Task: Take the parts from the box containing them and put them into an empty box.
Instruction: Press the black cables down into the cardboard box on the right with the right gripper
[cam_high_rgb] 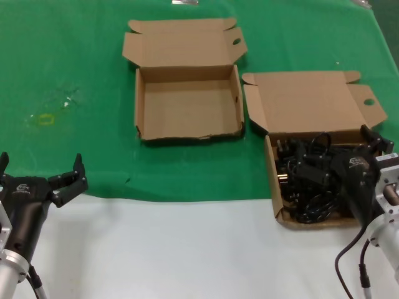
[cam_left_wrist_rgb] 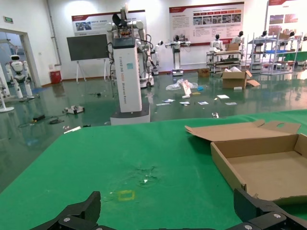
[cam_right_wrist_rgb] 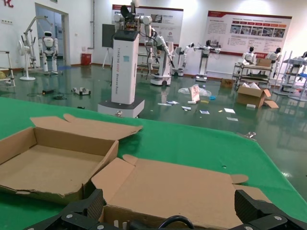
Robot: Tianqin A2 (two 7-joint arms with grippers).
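Note:
The parts (cam_high_rgb: pixel 312 180), a tangle of black cords with plugs, fill the box containing them (cam_high_rgb: pixel 312 103) at the right; its lid lies open behind. My right gripper (cam_high_rgb: pixel 333 143) hovers open just above the cords, holding nothing. In the right wrist view one cord loop (cam_right_wrist_rgb: pixel 173 222) rises between the spread fingers (cam_right_wrist_rgb: pixel 91 206), in front of the lid (cam_right_wrist_rgb: pixel 177 184). The empty box (cam_high_rgb: pixel 187 134), with a wavy front rim, sits to the left, farther back. My left gripper (cam_high_rgb: pixel 40 165) is parked open at the near left, over the edge of the green mat.
A green mat (cam_high_rgb: pixel 75 62) covers the far table; a bare white strip (cam_high_rgb: pixel 174 249) runs along the front. A small yellow mark (cam_high_rgb: pixel 46 119) and scuffs lie at the left. The two boxes sit close together. Beyond the table is an open hall with other robots (cam_left_wrist_rgb: pixel 127 62).

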